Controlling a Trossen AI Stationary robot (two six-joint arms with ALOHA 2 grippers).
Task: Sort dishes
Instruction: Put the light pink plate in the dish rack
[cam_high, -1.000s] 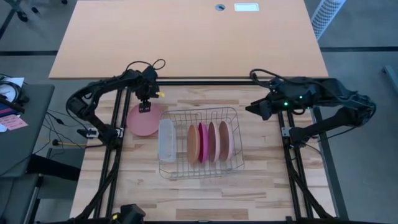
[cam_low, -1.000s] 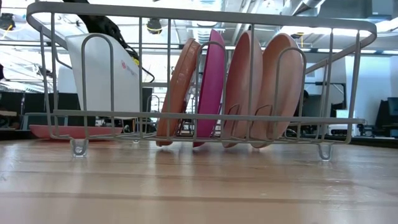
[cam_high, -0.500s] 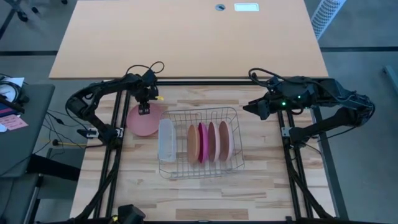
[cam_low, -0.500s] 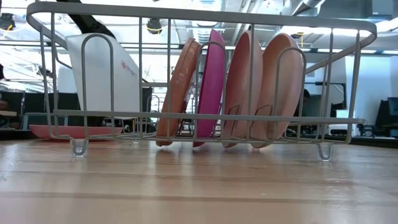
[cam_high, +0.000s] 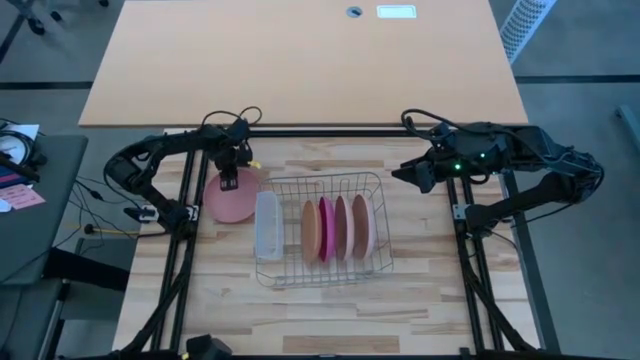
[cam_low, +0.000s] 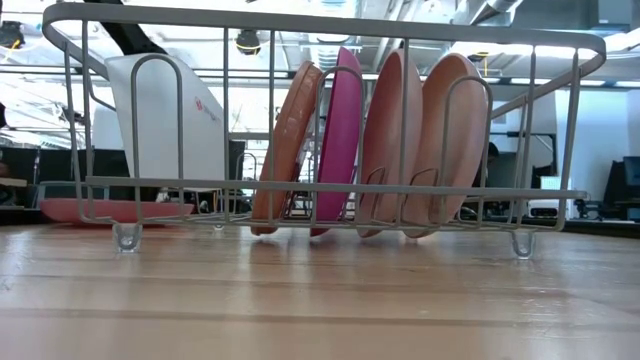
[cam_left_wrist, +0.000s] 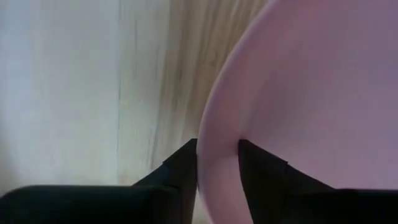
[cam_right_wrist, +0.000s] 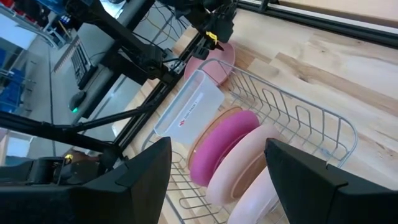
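Now the left hand (cam_high: 229, 183) straddles the rim of the pale plate (cam_high: 232, 200) lying flat on the counter (cam_high: 420, 290) beside the rack (cam_high: 372, 262); whether it grips, I can't tell. Next it likely needs a firm pinch and clean lift. Right hand (cam_high: 400, 173) waits open.

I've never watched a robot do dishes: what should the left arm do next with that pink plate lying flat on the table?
Probably finish closing: the left gripper straddles the rim of the pink plate, one finger each side, so pinching then lifting seems next.
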